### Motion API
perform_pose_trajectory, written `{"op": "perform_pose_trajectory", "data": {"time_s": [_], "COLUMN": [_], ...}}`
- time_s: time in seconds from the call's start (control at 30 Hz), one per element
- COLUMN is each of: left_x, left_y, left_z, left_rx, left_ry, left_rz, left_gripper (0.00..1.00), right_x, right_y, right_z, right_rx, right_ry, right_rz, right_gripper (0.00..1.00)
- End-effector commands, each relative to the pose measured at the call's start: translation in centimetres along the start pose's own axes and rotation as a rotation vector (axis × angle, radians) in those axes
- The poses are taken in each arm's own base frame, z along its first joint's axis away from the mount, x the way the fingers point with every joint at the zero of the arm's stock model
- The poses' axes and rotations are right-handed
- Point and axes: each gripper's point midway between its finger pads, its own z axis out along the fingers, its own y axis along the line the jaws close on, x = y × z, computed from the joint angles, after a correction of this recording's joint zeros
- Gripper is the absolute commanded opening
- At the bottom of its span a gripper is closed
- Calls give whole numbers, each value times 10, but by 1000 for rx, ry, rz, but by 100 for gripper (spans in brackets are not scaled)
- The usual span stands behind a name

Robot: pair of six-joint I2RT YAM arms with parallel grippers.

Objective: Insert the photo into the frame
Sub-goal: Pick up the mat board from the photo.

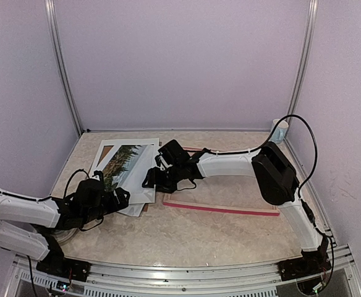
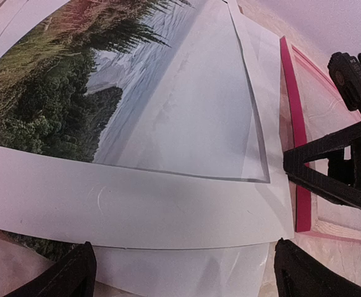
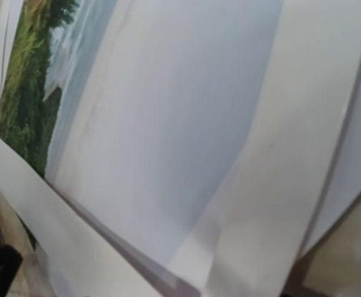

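Bottom left of the top view: left arm lies low and nearly flat, forearm running right along the surface (image 1: 199, 238), wrist level. The left tool (image 1: 122, 198) is at its widest and holds nothing; it points at the near edge of the white sheets (image 1: 140, 189). In the left wrist view both black fingertips (image 2: 75, 272) sit in the bottom corners, with the sheet edge between them, and no contact can be made out. Bottom right: right arm rises from its base, elbow bent high at right centre, white forearm reaching left and down to picture centre, wrist tipped down. The right tool (image 1: 151, 179) hangs over the right edge of the same sheets. The left wrist view shows one of its black fingers (image 2: 329, 167) at mid right, tip just beside the sheet edge and above the frame's rail. Can't tell how far its jaws stand apart, but they pinch nothing. The photo (image 1: 122, 162) lies on the sheets, left of centre, outside the frame and skewed, trees to the left, pale sky toward the right tool. The frame (image 1: 220, 208) lies flat at centre right, under the right forearm, its left end just beside the stack. Far upper right, by the back wall: a small pale cup (image 1: 280, 131).
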Motion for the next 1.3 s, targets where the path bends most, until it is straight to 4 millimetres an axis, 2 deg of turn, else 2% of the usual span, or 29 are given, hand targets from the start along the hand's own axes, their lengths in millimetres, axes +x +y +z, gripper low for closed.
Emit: {"op": "perform_pose_trajectory", "data": {"time_s": [0.0,0.5,0.67,0.97,1.27], "left_x": [7,18,23,31,35], "left_y": [-3,1,2,4,5], "left_z": [4,14,18,21,22], "left_rx": [17,3,-3,-1,-1], "left_ry": [20,52,75,100,113], "left_rz": [-6,2,8,5,5], "left_gripper": [99,99,99,99,99], "right_x": [1,0,-1,-3,-1], "right_y": [14,21,24,27,20], "right_z": [-7,-25,-27,-25,-15], "right_rx": [-43,-109,-149,-196,-236], "right_ry": [-1,-14,-15,-9,17], "right_rz": [-1,6,24,46,102], "right_gripper": [63,59,54,39,38]}}
